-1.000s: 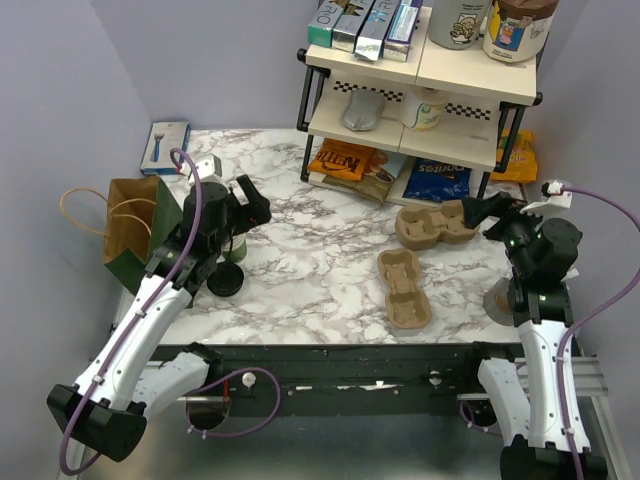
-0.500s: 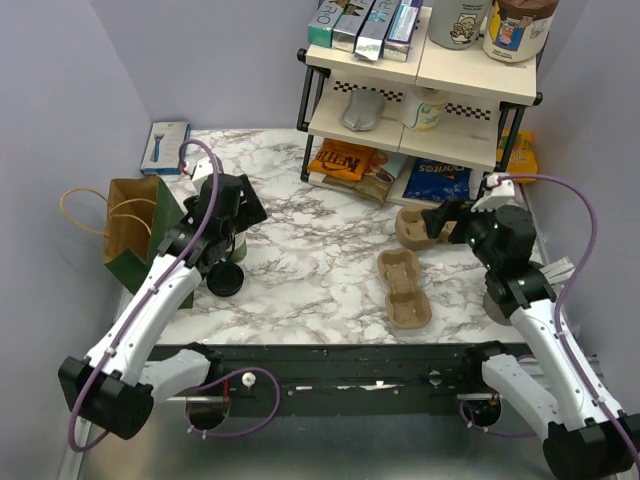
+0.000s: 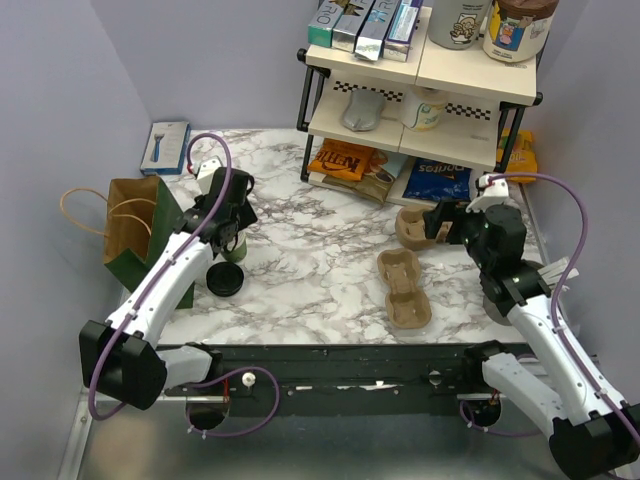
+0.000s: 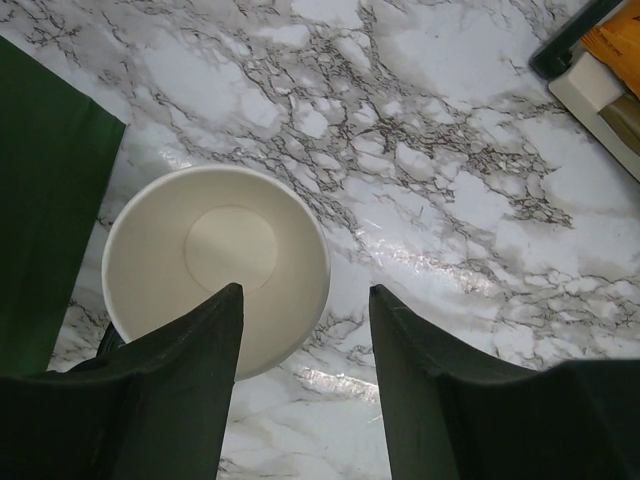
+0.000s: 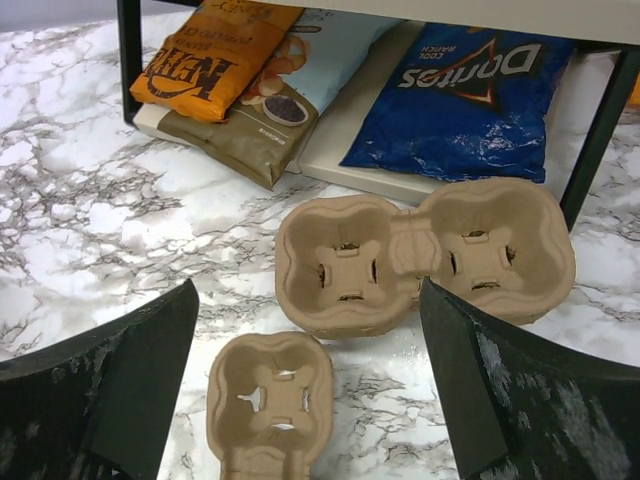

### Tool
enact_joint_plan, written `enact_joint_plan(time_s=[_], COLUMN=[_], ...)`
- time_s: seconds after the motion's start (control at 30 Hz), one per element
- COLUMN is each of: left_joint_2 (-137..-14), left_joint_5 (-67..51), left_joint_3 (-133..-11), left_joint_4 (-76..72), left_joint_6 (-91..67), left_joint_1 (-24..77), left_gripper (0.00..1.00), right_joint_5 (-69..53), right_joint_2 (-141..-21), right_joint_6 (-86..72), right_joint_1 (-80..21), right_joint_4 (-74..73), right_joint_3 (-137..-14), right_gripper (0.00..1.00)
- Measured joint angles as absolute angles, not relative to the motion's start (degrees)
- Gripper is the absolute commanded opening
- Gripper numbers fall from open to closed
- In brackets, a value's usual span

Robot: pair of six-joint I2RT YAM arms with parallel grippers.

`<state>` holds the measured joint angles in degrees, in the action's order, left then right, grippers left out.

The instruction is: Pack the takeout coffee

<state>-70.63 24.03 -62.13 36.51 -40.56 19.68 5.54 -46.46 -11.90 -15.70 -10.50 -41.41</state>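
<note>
The takeout coffee cup [image 4: 215,265] stands upright and open on the marble table, dark green outside with a cream-white inside. In the top view it [image 3: 232,247] sits just under my left gripper [image 3: 230,215]. My left gripper [image 4: 305,330] is open and hovers above the cup; its left finger overlaps the cup's near rim and its right finger is over bare table. The black lid [image 3: 225,281] lies flat in front of the cup. My right gripper [image 5: 305,320] is open and empty, above two brown pulp carriers.
One carrier [image 5: 420,255] lies by the rack and another [image 5: 272,400] nearer [image 3: 403,288]. A paper bag [image 3: 130,225], dark green outside and brown inside, sits left of the cup. The snack rack [image 3: 420,100] stands at the back. A grey cup [image 3: 497,298] is behind my right arm.
My left gripper has moved down and slightly left over the cup. My right arm has swung left and down toward the carriers.
</note>
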Motion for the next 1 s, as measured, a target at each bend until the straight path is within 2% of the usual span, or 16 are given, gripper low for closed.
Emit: enact_joint_plan(time_s=[0.2, 0.3, 0.47, 0.77, 1.0], left_joint_2=[-71.7, -72.8, -73.5, -73.8, -73.8], left_joint_5=[24.0, 23.9, 23.5, 22.6, 21.2], left_joint_3=[-62.1, -62.1, -62.1, -62.1, -62.2], left_joint_4=[36.4, 36.4, 35.9, 35.6, 35.4], left_joint_6=[-40.6, -40.6, -40.6, -40.4, -39.4], left_joint_1=[18.7, 18.3, 18.1, 18.1, 18.1], left_gripper=[0.51, 0.41, 0.32, 0.01, 0.0], right_joint_5=[6.4, 6.6, 7.2, 8.1, 8.1], right_joint_2=[-47.5, -47.6, -47.6, -47.6, -47.6], right_joint_6=[-11.9, -11.9, -11.9, -11.9, -11.9], right_joint_1=[-15.7, -15.7, -15.7, -15.7, -15.7], right_joint_4=[-10.9, -11.0, -11.0, -11.0, -11.0], right_joint_3=[-41.4, -41.4, -41.4, -41.4, -41.4], right_gripper=[1.0, 1.0, 1.0, 1.0, 1.0])
